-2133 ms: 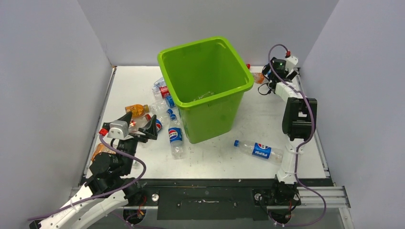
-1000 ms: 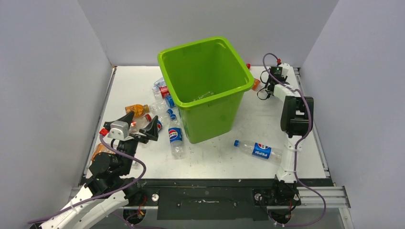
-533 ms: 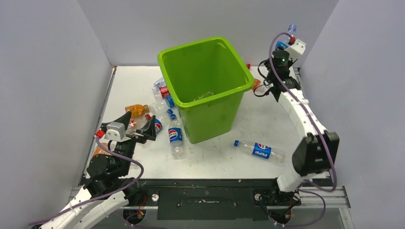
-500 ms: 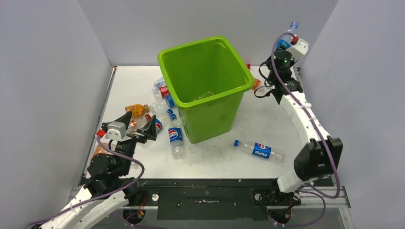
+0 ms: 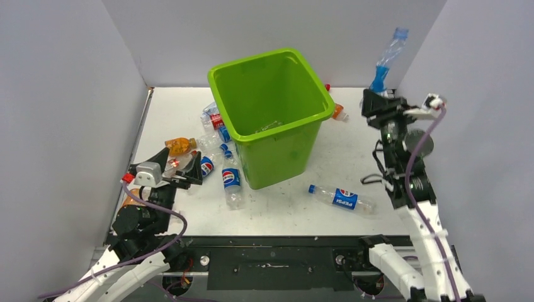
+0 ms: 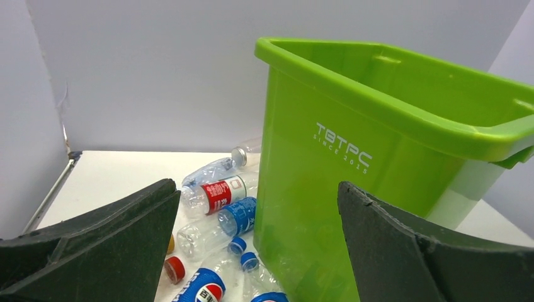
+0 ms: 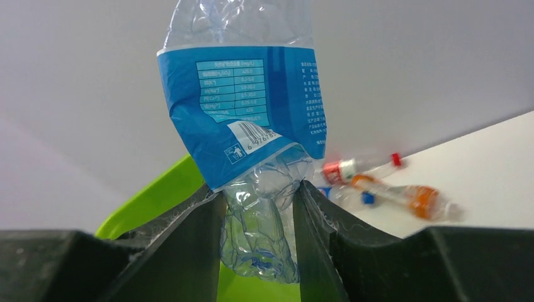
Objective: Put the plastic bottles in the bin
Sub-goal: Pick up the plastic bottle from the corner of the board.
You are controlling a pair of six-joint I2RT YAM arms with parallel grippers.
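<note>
The plastic bottles mostly lie on the white table, but one crumpled bottle, clear with a blue label, is held upright high in the air. The right gripper has its fingers pressed narrowly onto that bottle's crushed lower end, and the labelled part and neck rise above the fingertips. The bin stands below and to the left of those fingers, apart from them. Its lime rim shows just behind the left finger in the wrist view. The held bottle seems to be beside the bin's right rim rather than over its mouth, though the angle makes this hard to judge. Beyond the right finger, on the table, lie an orange bottle and a red-labelled bottle. Well below the fingers, toward the arm's base, a Pepsi bottle lies on its side.

The left gripper sits high over the table with its fingers spread wide and nothing between them. Ahead of the fingertips stands the bin's wall, with a clear bottle with a red band lying beside it. A second Pepsi bottle lies just past the right finger, and a second orange bottle lies beyond the left one.
</note>
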